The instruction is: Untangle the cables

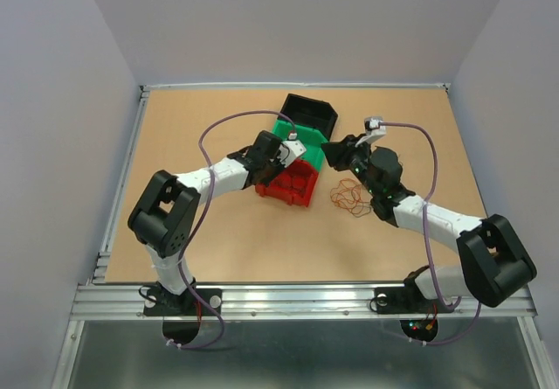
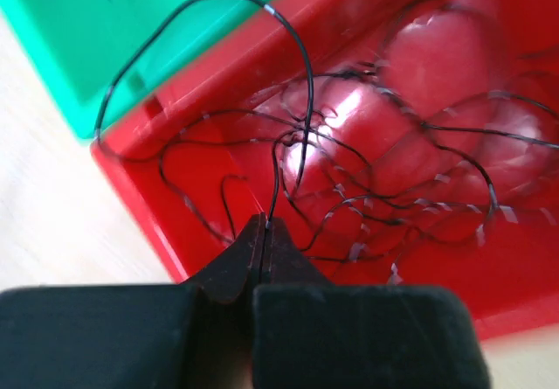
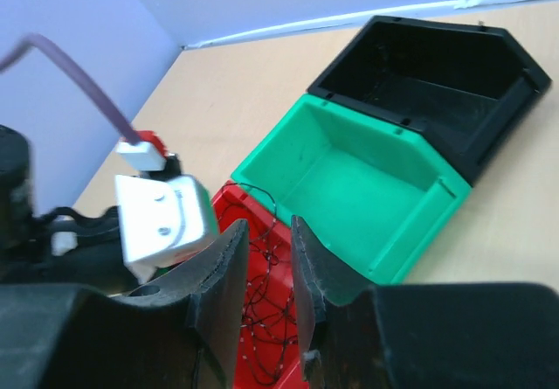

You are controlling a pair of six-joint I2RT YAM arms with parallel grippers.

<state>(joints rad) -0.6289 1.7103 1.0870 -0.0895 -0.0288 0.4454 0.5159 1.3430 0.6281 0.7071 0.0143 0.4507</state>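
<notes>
A tangle of thin black cable (image 2: 367, 170) lies in the red bin (image 2: 175, 223); it also shows in the right wrist view (image 3: 266, 310). My left gripper (image 2: 265, 223) is shut on one strand of it, which loops up over the bin's rim. In the top view the left gripper (image 1: 281, 170) is over the red bin (image 1: 293, 188). A second tangle, of orange cable (image 1: 349, 199), lies on the table right of the bin. My right gripper (image 1: 334, 154) hovers between the bins and that tangle; its jaws (image 3: 269, 229) are slightly apart and empty.
A green bin (image 1: 286, 131) and a black bin (image 1: 313, 112) stand behind the red one, touching; both show in the right wrist view, green (image 3: 367, 175) and black (image 3: 437, 74), with nothing in them. The left wrist's white camera housing (image 3: 162, 214) is close to my right fingers.
</notes>
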